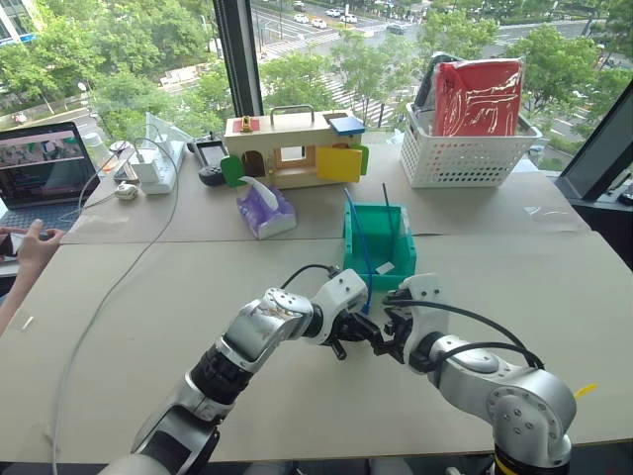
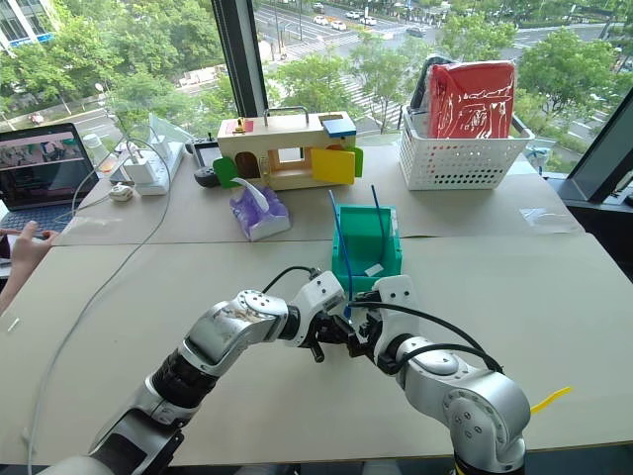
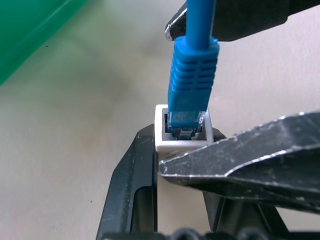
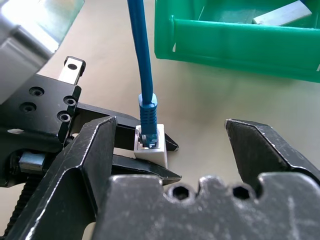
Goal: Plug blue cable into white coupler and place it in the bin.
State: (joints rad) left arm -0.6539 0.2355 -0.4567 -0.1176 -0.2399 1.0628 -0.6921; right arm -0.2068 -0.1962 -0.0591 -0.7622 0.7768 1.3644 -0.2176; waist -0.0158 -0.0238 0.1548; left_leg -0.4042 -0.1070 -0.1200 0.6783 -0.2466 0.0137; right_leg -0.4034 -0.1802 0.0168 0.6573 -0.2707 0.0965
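- Our left end effector clamps the coupler socket-up, bracing it so the cable plug sits inside.
- Our right end effector stands apart around the plug, touching nothing.
- The bin waits just beyond on the desk.

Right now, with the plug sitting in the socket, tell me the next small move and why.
Probably pass the small white plastic coupler over to the right hand from the left hand. The bright-blue cable looks plugged in, the left hand is shut on the coupler, and the right hand is open, clear of the cable.
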